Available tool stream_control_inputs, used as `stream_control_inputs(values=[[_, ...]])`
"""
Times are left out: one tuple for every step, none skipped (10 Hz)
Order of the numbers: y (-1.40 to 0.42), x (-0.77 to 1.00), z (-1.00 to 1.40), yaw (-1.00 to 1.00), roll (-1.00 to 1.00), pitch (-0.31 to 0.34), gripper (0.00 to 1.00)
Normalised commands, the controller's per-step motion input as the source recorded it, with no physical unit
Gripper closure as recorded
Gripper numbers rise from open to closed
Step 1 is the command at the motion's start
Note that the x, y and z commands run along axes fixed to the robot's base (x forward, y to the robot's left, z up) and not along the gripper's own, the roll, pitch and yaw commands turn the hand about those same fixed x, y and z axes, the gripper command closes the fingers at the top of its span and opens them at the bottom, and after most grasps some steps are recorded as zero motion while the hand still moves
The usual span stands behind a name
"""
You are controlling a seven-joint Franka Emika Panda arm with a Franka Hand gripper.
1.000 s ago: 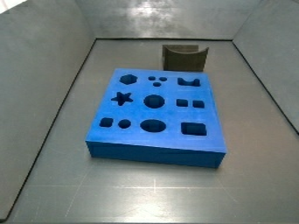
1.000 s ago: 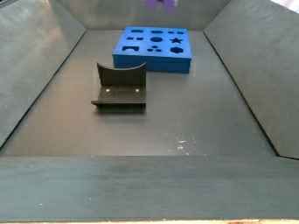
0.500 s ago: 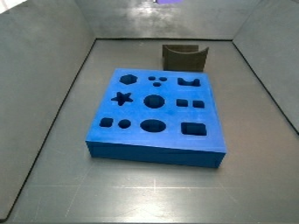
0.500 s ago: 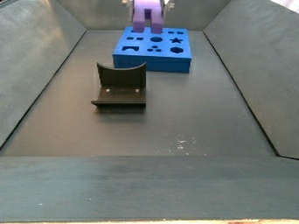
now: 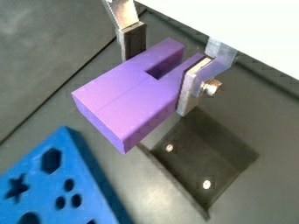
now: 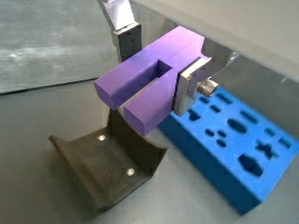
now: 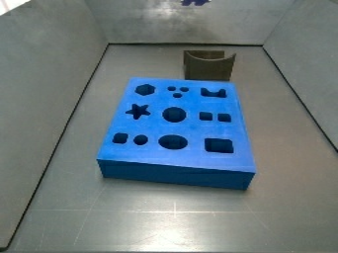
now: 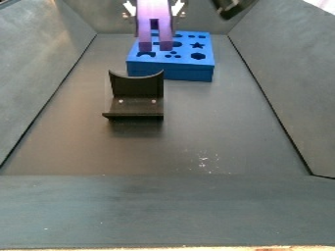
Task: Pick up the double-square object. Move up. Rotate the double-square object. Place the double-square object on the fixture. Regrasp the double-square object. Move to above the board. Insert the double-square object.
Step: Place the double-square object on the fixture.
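- Wrist views both show the gripper (image 5: 167,61) pinching the double-square object (image 5: 126,102), with one silver finger (image 5: 132,37) pressed flat on an outer face and the other finger on the opposite outer face.
- Held this way, the double-square object (image 6: 149,79) hangs in the air, clear of everything beneath it; it touches neither the fixture (image 6: 107,164) nor the board (image 6: 233,144).
- Its faces look flat, smooth and sharp-edged, so it is judged to be a stiff, solid piece that will not give under the pads; being small, it is probably light.
- Smooth faces may slip or twist in a narrow pinch, so the two opposite outer faces look like the sound places to hold, as the gripper does now.
- Below the piece in a wrist view, the fixture (image 5: 205,165) sits on the dark floor, with the board (image 5: 59,188) just beside it.
- Side views add little on the grasp: one shows only a scrap of purple at the upper edge (image 7: 193,3), above the fixture (image 7: 209,64) and well above the board (image 7: 176,124).
- Another side view shows the piece (image 8: 153,24) high over the far end of the enclosure, in front of the board (image 8: 171,56), while the fixture (image 8: 133,98) stands nearer the camera and to the left.
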Motion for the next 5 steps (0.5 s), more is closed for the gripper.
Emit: stream_control_inputs(values=[[0.05,0.6,-0.02,-0.15,-0.45,0.155,1.0],[0.05,0.53,-0.02,-0.15,-0.3,0.123,1.0],[0.04,0.43,-0.01,-0.13,-0.2,0.09,1.0],[0.04,0.37,-0.01,-0.12,-0.19,0.075,1.0],[0.04,0.25,-0.01,-0.1,-0.17,0.059,1.0]])
